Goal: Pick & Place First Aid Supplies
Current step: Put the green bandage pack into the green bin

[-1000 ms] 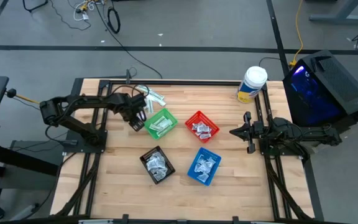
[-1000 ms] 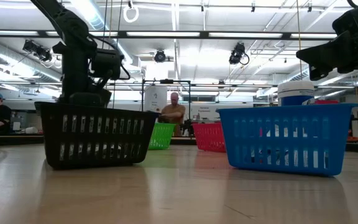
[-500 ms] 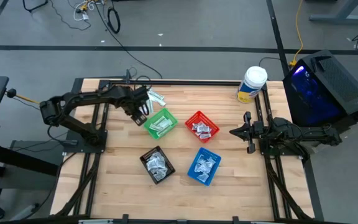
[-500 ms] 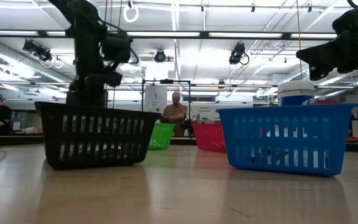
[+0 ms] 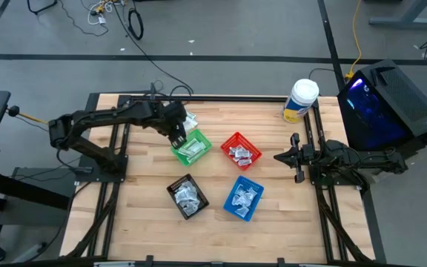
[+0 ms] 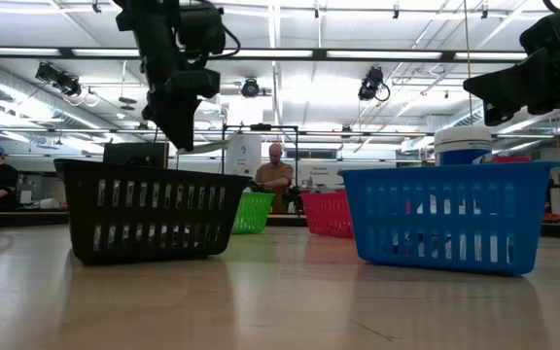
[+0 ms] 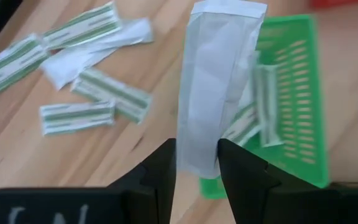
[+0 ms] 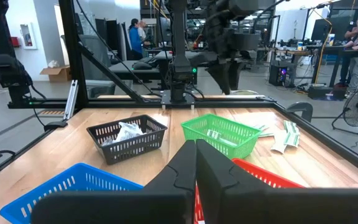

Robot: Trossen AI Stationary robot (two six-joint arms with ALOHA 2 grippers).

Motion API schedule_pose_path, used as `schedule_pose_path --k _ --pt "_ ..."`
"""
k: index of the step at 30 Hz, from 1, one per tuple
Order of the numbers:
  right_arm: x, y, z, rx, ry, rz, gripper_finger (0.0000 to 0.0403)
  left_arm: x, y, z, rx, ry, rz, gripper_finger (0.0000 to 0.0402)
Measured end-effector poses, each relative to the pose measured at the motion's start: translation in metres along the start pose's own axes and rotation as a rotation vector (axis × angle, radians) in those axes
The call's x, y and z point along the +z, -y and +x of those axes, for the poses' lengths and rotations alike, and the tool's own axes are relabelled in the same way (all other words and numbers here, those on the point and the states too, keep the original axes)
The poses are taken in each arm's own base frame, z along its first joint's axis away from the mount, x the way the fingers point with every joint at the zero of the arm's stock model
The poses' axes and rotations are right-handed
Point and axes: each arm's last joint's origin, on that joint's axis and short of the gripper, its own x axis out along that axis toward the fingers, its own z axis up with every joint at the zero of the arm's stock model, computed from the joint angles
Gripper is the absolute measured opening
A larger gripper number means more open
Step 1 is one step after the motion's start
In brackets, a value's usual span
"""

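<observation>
White strip (image 7: 213, 93) pinched in left gripper (image 7: 196, 163); left wrist, right wrist and low views.

From overhead I can't make out the strip (image 7: 213, 87) under my left gripper (image 5: 176, 135); the basket (image 7: 294, 93) stays in frame.

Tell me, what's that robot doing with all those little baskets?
It's sorting first aid packets. The left gripper has its jaws shut on a long white packet and holds it over the edge of the green basket, which already has similar strips inside. More strips lie loose on the table. The right gripper waits, shut, at the table's right side.
</observation>
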Motion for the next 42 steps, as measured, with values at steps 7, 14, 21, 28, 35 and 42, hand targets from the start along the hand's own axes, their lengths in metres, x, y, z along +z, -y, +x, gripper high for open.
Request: schedule_pose_path --k 7,14,21,28,35,42 --pt "0.000 0.000 0.000 0.000 0.000 0.000 0.0013 0.001 0.027 0.008 -0.046 0.031 0.027 0.0126" --pt "0.000 0.000 0.000 0.000 0.000 0.000 0.0013 -0.003 0.045 0.028 -0.045 -0.030 0.077 0.0126" --pt "0.000 0.000 0.000 0.000 0.000 0.000 0.0013 -0.006 0.055 0.050 -0.033 -0.097 0.106 0.0126" --pt "0.000 0.000 0.000 0.000 0.000 0.000 0.0013 -0.004 0.057 0.054 -0.032 -0.087 0.062 0.0126" --pt "0.000 0.000 0.000 0.000 0.000 0.000 0.0013 -0.004 0.057 0.054 -0.033 -0.086 0.016 0.0131" --pt "0.000 0.000 0.000 0.000 0.000 0.000 0.0013 -0.004 0.057 0.054 -0.020 -0.081 -0.033 0.0208"
